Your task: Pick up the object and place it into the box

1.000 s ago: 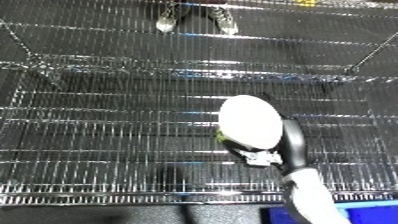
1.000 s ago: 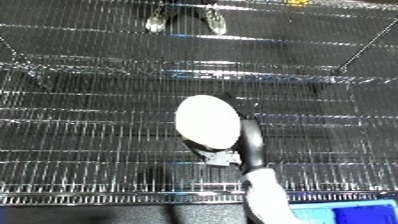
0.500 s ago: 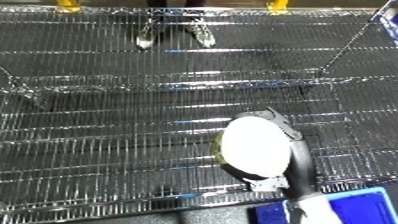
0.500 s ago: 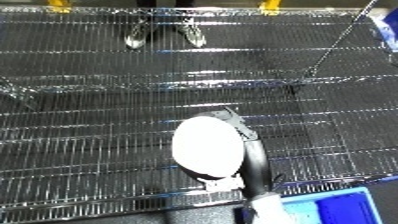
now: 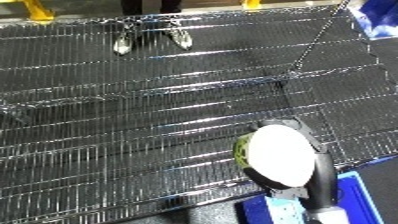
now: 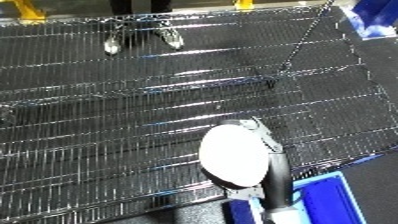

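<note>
- White oval object [image 5: 280, 159] fills the lower right of both eye views; it is smooth, plain and without marks, longer than it is wide, with its long axis running roughly from top to bottom.
- On the left edge of the object, in the left eye view, a thin yellow-green strip shows.
- The right hand [image 6: 264, 141] is black and holds the object: dark fingers curl round its upper right rim and more dark parts wrap the lower end.
- The object is lifted above the wire shelf [image 5: 133, 125], over the front edge of the shelf.
- The black and white right forearm [image 6: 277, 195] goes down from the hand to the lower edge of the view.
- A blue bin [image 6: 329, 200] stands in the lower right corner, just beside the forearm and lower than the shelf; the object is not in it yet.
- The shelf is made of shiny metal wires in several levels.
- The left hand does not show in any view.
</note>
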